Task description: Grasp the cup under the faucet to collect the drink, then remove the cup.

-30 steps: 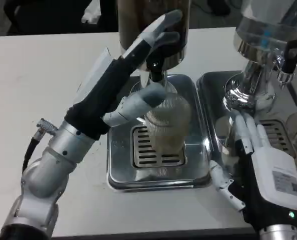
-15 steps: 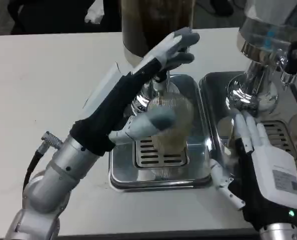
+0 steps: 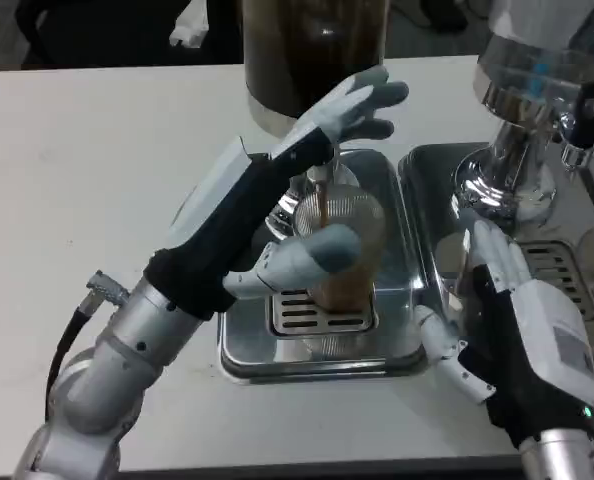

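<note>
Cup [image 3: 345, 255] sits on the drip tray [image 3: 242, 345] under the faucet [image 3: 320, 180], filling up. Left hand [image 3: 312, 190] wraps it, right hand [image 3: 512, 320] rests open-fingered. Next looks like lifting it out, level.

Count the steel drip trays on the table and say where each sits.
2. One drip tray lies centre, under the ribbed cup; the other tray sits at right, partly cut off by the frame.

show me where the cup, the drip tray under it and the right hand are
cup [image 3: 349, 265], head view, on its ribbed side wall.
drip tray [image 3: 245, 345], head view, on its bare left rim.
right hand [image 3: 522, 320], head view, on its white back.
</note>
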Robot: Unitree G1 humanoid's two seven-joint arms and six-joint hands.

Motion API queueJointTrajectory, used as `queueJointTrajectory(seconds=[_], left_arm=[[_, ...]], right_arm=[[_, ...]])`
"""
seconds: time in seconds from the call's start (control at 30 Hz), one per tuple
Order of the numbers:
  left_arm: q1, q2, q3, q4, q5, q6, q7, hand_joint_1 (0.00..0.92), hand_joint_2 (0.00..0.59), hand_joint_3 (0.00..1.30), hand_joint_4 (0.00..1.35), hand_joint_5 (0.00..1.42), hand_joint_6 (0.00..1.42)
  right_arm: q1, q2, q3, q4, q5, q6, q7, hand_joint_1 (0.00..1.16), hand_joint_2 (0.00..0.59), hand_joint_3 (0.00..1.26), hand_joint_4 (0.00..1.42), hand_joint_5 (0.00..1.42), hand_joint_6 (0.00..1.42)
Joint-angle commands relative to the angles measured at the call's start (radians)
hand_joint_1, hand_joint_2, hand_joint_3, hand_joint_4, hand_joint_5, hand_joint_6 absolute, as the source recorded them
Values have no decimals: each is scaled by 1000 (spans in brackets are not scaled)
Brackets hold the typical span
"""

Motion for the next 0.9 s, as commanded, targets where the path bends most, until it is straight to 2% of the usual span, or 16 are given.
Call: queueJointTrajectory(seconds=[0.03, 0.07, 0.2, 0.43, 0.63, 0.8, 0.9], left_arm=[[25, 3, -18, 10, 40, 25, -15, 0, 110, 162, 5, 216, 146], [24, 3, -18, 9, 40, 26, -13, 0, 110, 163, 5, 216, 145], [22, 2, -22, 9, 39, 29, -12, 0, 110, 165, 5, 217, 141], [23, 0, -26, 3, 41, 30, -8, 0, 111, 171, 12, 216, 138], [14, 6, -22, 2, 37, 35, -9, 0, 111, 174, 15, 213, 130], [12, 8, -26, 0, 42, 34, -11, 0, 116, 186, 15, 206, 114], [13, 9, -27, -4, 45, 35, -10, 0, 116, 187, 16, 206, 111]], right_arm=[[-44, 6, -35, 19, 130, -63, 88, 298, 359, 0, 0, 0, 155], [-53, 6, -39, 26, 150, -68, 104, 352, 321, 0, 0, 0, 125], [-99, 1, -54, 64, 199, -65, 165, 507, 270, 0, 0, 0, 26], [-175, -4, -74, 170, 250, -95, 222, 616, 227, 0, 0, 0, 0], [-225, 14, -91, 257, 304, -144, 232, 646, 217, 0, 0, 0, 0], [-284, 43, -112, 367, 366, -220, 229, 655, 213, 0, 0, 0, 0], [-314, 57, -117, 420, 379, -253, 228, 658, 211, 0, 0, 0, 0]])
